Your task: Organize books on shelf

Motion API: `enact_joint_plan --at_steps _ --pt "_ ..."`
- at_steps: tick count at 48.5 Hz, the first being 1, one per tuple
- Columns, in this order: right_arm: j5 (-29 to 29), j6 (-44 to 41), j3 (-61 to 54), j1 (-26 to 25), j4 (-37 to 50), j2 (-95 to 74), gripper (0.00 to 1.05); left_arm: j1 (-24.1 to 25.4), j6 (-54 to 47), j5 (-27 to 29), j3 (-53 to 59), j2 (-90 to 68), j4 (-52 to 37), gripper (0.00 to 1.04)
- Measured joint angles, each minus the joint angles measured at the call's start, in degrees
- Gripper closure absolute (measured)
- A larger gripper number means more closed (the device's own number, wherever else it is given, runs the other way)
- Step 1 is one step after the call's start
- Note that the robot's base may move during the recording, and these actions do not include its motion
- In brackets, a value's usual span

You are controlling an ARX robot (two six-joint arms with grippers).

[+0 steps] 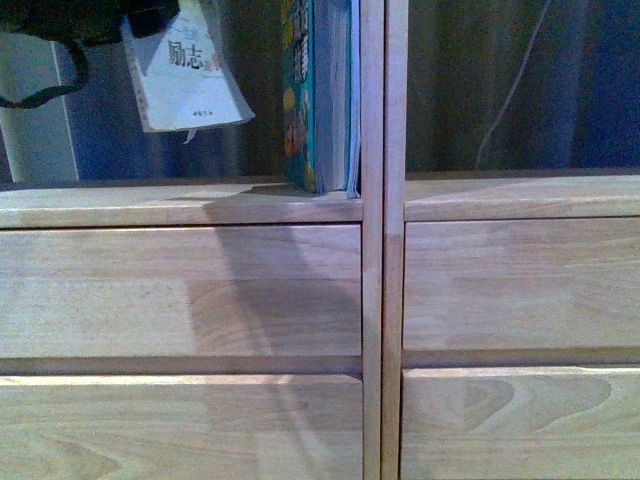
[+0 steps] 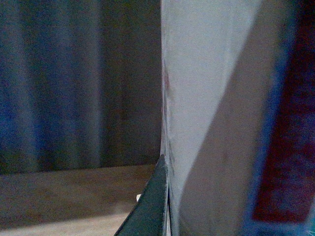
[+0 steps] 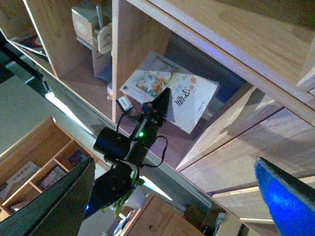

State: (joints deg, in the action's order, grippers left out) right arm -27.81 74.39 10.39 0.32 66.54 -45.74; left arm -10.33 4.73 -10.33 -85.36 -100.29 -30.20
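My left gripper (image 1: pixel 150 18) is shut on a thin pale book (image 1: pixel 190 75) with dark lettering and holds it tilted in the air inside the left open compartment of the pale wood shelf (image 1: pixel 180 290). The book's cover fills the right part of the left wrist view (image 2: pixel 211 98), beside one dark finger (image 2: pixel 150 206). In the right wrist view the left gripper (image 3: pixel 158 105) clamps the same book (image 3: pixel 189 96) by its edge. A teal book (image 1: pixel 300 90) and a thicker one stand upright against the centre divider (image 1: pixel 383 240). My right gripper (image 3: pixel 172 206) is open and empty, away from the shelf.
Plain drawer fronts (image 1: pixel 520 285) lie below the compartments. A white cable (image 1: pixel 510 90) hangs in the right compartment. A wooden object (image 3: pixel 93 29) sits in another compartment. A low wooden box with dividers (image 3: pixel 44 167) holds a few flat items.
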Motion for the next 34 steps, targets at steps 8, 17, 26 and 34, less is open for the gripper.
enact_joint_plan --at_steps 8,17,26,34 --pt "-1.99 1.38 -1.79 -2.12 0.87 0.50 0.07 -2.29 -9.01 2.80 -7.17 -7.41 0.22 0.98" --pt "-2.82 4.55 -1.81 -4.85 5.33 -1.97 0.07 -3.04 -14.73 4.81 -15.91 -16.28 0.39 0.98" --pt "-2.91 5.97 -2.16 -5.29 7.61 -4.09 0.07 -3.28 -16.15 4.79 -21.29 -20.50 1.62 0.98" --pt "-2.89 7.15 -2.54 -5.51 9.07 -5.86 0.07 -4.52 -19.47 4.20 -24.63 -23.61 1.86 0.98"
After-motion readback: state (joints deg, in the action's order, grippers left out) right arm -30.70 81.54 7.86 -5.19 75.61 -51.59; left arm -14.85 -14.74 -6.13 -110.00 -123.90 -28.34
